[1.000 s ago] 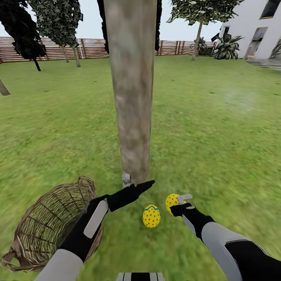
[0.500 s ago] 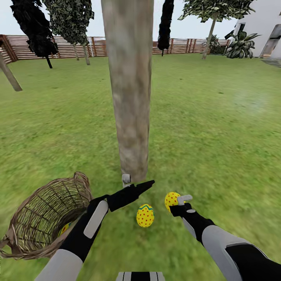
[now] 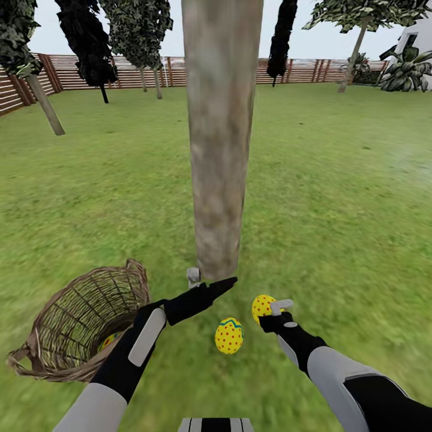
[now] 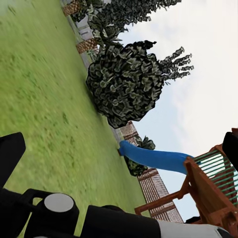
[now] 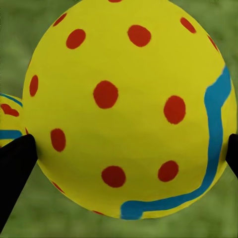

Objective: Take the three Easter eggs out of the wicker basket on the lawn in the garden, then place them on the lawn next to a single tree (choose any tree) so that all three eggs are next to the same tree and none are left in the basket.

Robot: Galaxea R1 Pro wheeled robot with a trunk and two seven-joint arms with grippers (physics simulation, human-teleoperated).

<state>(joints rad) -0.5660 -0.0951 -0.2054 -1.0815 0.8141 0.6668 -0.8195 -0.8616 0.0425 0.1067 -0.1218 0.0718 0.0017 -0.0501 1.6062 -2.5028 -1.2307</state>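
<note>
The right gripper (image 3: 268, 309) has its jaws closed on one egg (image 3: 262, 306), low over the lawn (image 3: 336, 198) just beside the foot of the tree (image 3: 219, 180). In the right wrist view this held egg (image 5: 126, 106) sits squarely between the two dark fingertips (image 5: 15, 168), so the jaws are spread about as wide as the egg and press on its two sides; its long axis seems to run across the line of the fingers, though I cannot be sure. A second egg (image 3: 228, 335) lies free on the grass, just beside the held one, on the side toward the left arm and a little nearer to the robot. The third egg (image 3: 111, 341) is the one that matters for the coming move, I think: it is still inside the wicker basket (image 3: 84, 330), seen through the open top, at the bottom. The basket leans over on the grass, well off to the outer side of the left gripper (image 3: 210, 287) and behind its jaws, beside the forearm. The left arm is clearly nearer to it. The left jaws hold nothing and point toward the trunk, away from the basket; they are wide open.
</note>
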